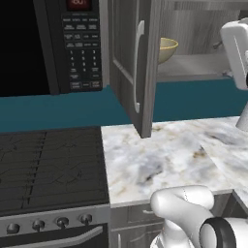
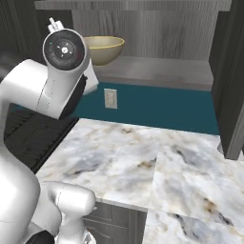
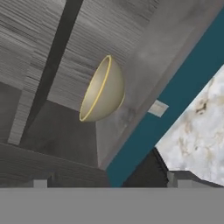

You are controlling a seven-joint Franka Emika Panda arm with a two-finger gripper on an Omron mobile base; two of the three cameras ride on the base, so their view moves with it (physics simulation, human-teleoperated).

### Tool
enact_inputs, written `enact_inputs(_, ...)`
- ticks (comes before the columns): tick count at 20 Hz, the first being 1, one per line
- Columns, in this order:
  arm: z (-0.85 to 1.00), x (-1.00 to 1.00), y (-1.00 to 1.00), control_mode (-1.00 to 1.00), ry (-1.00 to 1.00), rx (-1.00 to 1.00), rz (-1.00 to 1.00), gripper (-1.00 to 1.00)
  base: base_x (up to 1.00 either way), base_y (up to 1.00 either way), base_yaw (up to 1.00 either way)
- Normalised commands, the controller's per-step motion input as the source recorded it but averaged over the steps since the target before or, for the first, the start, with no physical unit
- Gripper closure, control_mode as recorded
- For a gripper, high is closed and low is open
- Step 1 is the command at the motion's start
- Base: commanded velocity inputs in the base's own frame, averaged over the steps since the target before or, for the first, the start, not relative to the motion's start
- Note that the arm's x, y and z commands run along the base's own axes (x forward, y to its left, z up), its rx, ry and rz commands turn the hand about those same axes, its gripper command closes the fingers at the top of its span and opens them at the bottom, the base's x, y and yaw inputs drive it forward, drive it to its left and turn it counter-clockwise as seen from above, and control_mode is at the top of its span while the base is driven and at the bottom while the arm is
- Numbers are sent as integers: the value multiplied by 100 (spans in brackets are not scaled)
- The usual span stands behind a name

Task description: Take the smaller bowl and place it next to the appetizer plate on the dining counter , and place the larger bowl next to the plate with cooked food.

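The larger bowl (image 1: 167, 48) sits on the shelf of an open wall cabinet (image 2: 157, 71), showing at the upper middle of the left base view, half hidden behind the open cabinet door (image 1: 133, 63). In the right base view the same pale yellow-beige bowl (image 2: 102, 49) stands upright at the upper left of the frame, on the left end of the grey shelf, with the arm's round wrist joint (image 2: 64, 48) just in front of it and overlapping its left edge. In the hand view the picture is rolled, so the bowl (image 3: 103, 90) appears tipped on its side near the centre, its rim a thin yellow line facing the upper left, resting against the grey shelf surface with the wood-grain back wall of the cabinet behind it. The gripper (image 3: 109, 183) shows as two small grey finger tips at the bottom of the hand view, one at the lower left and one at the lower right, set well apart with nothing between them; the bowl lies beyond them and is not touched. Below the cabinet runs a teal wall strip (image 2: 157, 107) carrying a pale wall socket (image 2: 110, 98), and under that a marbled worktop (image 1: 164, 155). In the left base view a black stove (image 1: 51, 167) fills the lower left and a dark microwave (image 1: 53, 43) hangs at the upper left.
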Motion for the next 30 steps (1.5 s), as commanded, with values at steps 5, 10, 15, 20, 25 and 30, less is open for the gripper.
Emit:
enact_inputs(5,-2,71,15,-100,-4,-1,-7,-100,0,0,0)
enact_inputs(10,0,92,7,-100,22,0,-1,-100,0,0,0)
enact_inputs(15,-2,81,0,-100,8,0,0,-100,0,0,0)
enact_inputs(20,0,63,0,-100,0,0,0,-100,0,0,0)
enact_inputs(25,-8,55,0,-100,0,0,0,-100,0,0,0)
enact_inputs(30,-14,57,0,-100,0,0,0,-100,0,0,0)
